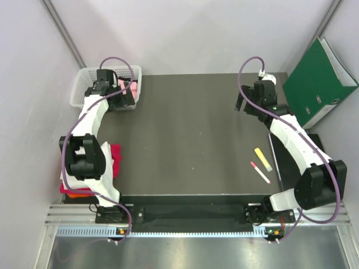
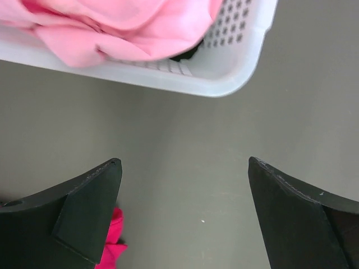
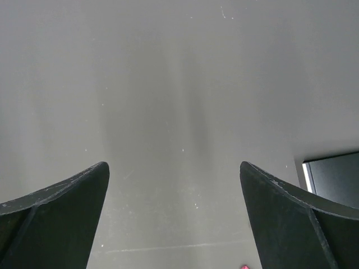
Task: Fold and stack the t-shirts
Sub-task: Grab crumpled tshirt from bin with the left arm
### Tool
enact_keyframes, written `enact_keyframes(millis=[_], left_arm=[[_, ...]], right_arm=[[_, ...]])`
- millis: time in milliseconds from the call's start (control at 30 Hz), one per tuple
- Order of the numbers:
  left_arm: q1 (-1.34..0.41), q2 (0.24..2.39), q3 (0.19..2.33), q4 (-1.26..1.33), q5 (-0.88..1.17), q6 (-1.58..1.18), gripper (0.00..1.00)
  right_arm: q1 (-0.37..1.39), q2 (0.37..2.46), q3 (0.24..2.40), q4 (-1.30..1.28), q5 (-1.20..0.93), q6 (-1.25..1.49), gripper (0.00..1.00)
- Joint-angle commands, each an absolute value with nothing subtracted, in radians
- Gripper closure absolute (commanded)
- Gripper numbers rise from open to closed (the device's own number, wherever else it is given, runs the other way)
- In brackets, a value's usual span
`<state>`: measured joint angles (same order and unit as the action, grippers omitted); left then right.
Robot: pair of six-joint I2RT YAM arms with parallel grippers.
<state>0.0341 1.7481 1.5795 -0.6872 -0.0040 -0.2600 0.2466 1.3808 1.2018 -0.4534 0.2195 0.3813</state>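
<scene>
Our left end effector [image 2: 184, 163] hangs wide apart and empty over the bench [image 2: 185, 123], just short of the white mesh basket [image 2: 235, 73] at far left. The light pink t-shirt [image 2: 112, 25] lies bunched inside, ahead and leftward, with no clear long axis. We judge this one nearer; the right end effector [image 3: 174, 165], likewise apart and empty, sits far right.
</scene>
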Motion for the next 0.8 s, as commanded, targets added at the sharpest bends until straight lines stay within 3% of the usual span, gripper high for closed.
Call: enact_keyframes(millis=[0,167,300,467,633,767], left_arm=[[0.038,1.681,1.562,-0.618,0.043,-0.249,0.01],[0.040,1.733,1.647,-0.681,-0.032,-0.227,0.01],[0.055,1.848,1.837,-0.804,-0.110,-0.235,0.01],[0.118,1.953,1.976,-0.836,-0.054,-0.271,0.01],[0.222,2.043,2.008,-0.744,0.152,-0.383,0.02],[0.222,2.167,2.182,-0.788,0.098,-0.384,0.02]], right_arm=[[0.261,1.416,1.270,-0.440,0.227,0.370,0.00],[0.261,1.427,1.258,-0.419,0.213,0.370,0.00],[0.261,1.440,1.236,-0.414,0.206,0.374,0.00],[0.261,1.428,1.190,-0.402,0.206,0.365,0.00],[0.261,1.408,1.135,-0.406,0.224,0.344,0.00],[0.261,1.399,1.106,-0.408,0.230,0.331,0.00]])
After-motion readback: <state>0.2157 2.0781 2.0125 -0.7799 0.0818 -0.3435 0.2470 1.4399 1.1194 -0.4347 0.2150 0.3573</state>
